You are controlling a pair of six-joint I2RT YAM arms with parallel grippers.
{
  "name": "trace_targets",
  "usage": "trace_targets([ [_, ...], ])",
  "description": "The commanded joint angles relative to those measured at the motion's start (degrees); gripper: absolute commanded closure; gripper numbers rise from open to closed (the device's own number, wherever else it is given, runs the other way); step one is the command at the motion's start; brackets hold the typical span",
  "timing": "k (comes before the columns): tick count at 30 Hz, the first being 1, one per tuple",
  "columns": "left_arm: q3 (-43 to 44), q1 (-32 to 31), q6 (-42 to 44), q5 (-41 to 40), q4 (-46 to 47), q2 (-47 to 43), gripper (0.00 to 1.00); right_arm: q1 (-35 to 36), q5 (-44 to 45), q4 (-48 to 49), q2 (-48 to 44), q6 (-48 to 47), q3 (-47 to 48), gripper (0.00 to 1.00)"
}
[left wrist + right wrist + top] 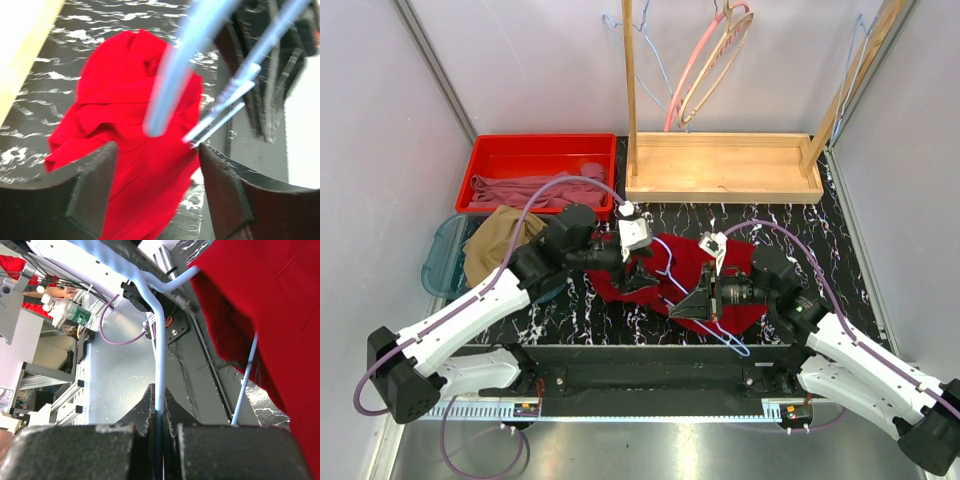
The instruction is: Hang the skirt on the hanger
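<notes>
The red skirt lies on the marbled tabletop, under both grippers. The left gripper (157, 170) hangs over the red garment (125, 125) with its 2 fingers spread. The right gripper (161, 412) is clamped on the hanger (160, 365).

A robotics lab cell. White panel walls (520, 70) box in the marbled tabletop (840, 215). Aluminium framing (47, 371) stands outside.

One skirt (495, 245), two bins (545, 141)
</notes>
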Motion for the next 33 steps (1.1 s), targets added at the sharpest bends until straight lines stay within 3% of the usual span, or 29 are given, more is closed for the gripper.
trace_targets([
  [1,2.5,-0.34,1.35,8.88,-0.84,2.12,0.42,0.32,-2.75,4.53,-0.33,0.21,3.65,1.0],
  [6,3.91,-0.25,3.1,11.26,-4.27,5.02,0.58,0.41,-2.23,4.53,-0.68,0.13,3.39,1.0],
  [11,4.17,-0.25,2.23,9.51,-4.71,7.39,0.94,0.32,-1.79,4.62,-0.86,-0.05,2.86,1.0],
  [13,4.17,-0.25,1.44,9.06,-4.8,8.18,1.0,0.32,-1.35,4.44,-1.03,-0.22,2.6,1.0],
  [20,3.91,-0.34,-1.9,1.8,-2.87,8.89,1.0,0.32,5.93,-1.96,-1.91,-2.42,3.65,0.99],
  [21,3.73,-0.34,-2.43,-0.32,-1.65,8.45,1.0,0.41,11.61,-3.54,-2.0,-2.94,4.0,0.73],
  [23,2.86,-0.34,-3.92,-8.37,-0.5,7.14,1.0,0.41,23.53,-8.73,-2.61,-4.0,5.32,0.5],
  [24,2.42,-0.25,-4.19,-11.12,0.81,6.52,1.0,0.32,27.7,-10.4,-2.96,-4.0,5.84,0.33],
  [28,-1.09,-0.25,-6.47,-26.57,4.25,2.4,1.0,0.32,41.43,-16.38,-6.64,-4.27,8.04,0.18],
  [30,-1.8,-0.25,-7.7,-30.29,5.39,1.33,1.0,0.41,47.42,-18.4,-7.97,-4.18,8.66,0.15],
  [33,-1.46,-0.25,-10.43,-41.98,4.7,0.89,1.0,0.23,57.61,-22.44,-11.83,-1.9,8.4,0.16],
])
